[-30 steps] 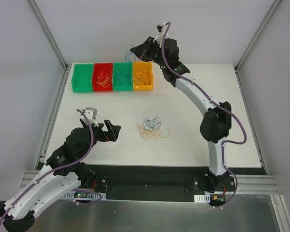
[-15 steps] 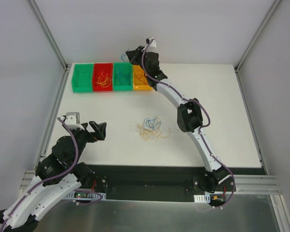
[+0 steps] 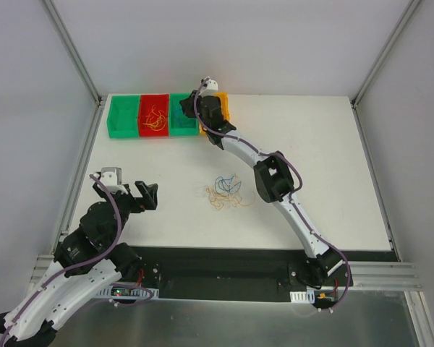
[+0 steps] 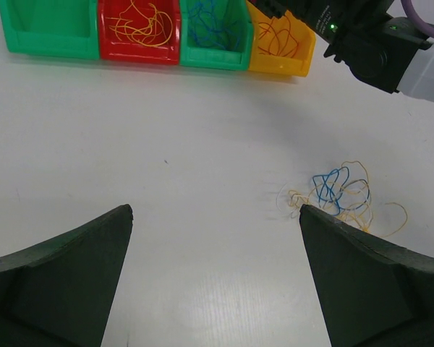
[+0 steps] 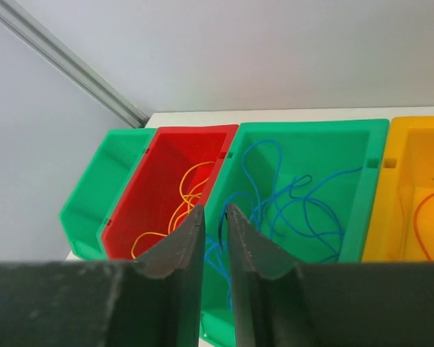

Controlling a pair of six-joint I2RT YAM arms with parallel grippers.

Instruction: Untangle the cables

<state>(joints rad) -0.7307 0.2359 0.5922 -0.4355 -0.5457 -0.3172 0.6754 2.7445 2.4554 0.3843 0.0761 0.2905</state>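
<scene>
Our left pincer (image 4: 215, 210) is spread wide above the tabletop (image 4: 202, 130); our right pincer (image 5: 213, 207) is barely spread over the blue cables (image 5: 286, 206) in a green bin (image 5: 304, 124)

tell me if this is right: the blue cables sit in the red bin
Not quite: the blue cables sit in a green bin, not the red bin, which holds yellow ones. The right wrist view shows it.
</scene>
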